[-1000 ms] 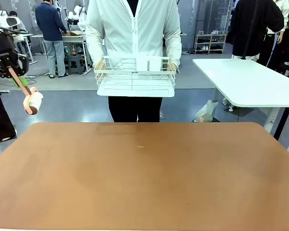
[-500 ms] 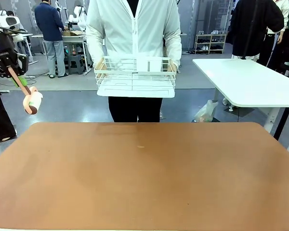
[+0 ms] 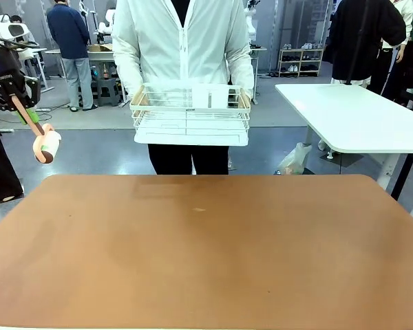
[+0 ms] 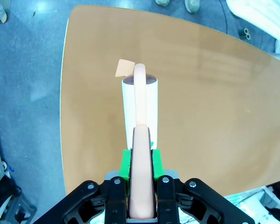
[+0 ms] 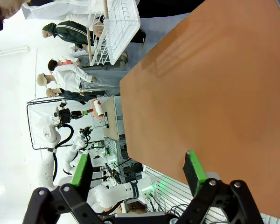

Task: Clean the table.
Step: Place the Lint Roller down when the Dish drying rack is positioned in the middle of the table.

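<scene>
The reddish-brown table (image 3: 206, 261) spreads across the front view, with a small pale speck (image 3: 200, 210) near its far middle. My left gripper (image 3: 17, 103) hangs high beyond the table's left edge, shut on the peach handle of a lint roller (image 3: 47, 148) with a white roll. In the left wrist view the green pads (image 4: 126, 163) clamp the handle, and the roller (image 4: 140, 107) hangs over the table (image 4: 214, 93) near its edge. My right gripper (image 5: 137, 169) stands open above the table (image 5: 214, 84), with nothing between its fingers.
A person in a white jacket stands at the far side holding a white wire rack (image 3: 190, 113) in both hands, above the floor behind the table edge. A white-topped table (image 3: 358, 117) stands at the back right. Other people stand farther off.
The person has shifted a little to the left with the rack. My left gripper and the roller have not moved.
</scene>
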Available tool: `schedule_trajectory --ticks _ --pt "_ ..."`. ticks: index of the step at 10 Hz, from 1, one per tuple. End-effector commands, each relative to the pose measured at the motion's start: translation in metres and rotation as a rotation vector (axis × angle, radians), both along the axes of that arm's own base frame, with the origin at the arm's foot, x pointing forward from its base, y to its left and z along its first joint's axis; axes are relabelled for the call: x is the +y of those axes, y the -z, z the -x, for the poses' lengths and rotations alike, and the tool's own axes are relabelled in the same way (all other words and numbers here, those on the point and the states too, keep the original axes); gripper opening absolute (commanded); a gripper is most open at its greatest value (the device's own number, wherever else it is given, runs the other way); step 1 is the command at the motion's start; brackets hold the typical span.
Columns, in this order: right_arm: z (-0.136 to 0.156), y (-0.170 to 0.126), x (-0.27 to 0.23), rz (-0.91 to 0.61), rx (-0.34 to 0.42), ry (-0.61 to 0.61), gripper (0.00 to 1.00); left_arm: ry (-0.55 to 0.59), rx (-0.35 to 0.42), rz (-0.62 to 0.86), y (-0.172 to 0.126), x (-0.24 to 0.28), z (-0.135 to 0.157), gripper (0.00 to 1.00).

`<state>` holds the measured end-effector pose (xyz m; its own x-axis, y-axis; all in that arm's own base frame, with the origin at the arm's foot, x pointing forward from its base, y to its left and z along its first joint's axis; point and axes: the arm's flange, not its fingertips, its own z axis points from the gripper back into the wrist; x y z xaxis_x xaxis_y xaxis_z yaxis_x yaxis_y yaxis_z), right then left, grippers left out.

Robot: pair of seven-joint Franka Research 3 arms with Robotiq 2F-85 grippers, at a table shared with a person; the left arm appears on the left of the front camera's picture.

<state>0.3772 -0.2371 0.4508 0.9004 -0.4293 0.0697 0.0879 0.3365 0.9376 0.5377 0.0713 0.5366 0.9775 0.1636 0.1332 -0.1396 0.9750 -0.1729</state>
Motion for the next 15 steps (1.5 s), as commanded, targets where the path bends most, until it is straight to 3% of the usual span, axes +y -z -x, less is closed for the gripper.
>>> schedule_trajectory --ticks 1,15 --pt "0.0006 -0.0025 0.0007 -0.012 -0.005 -0.001 1.00 -0.002 -0.004 -0.006 -0.0032 0.0027 0.0002 0.21" --pt "0.0006 -0.0025 0.0007 -0.012 -0.005 -0.001 1.00 -0.002 -0.004 -0.006 -0.0032 0.0027 0.0002 0.21"
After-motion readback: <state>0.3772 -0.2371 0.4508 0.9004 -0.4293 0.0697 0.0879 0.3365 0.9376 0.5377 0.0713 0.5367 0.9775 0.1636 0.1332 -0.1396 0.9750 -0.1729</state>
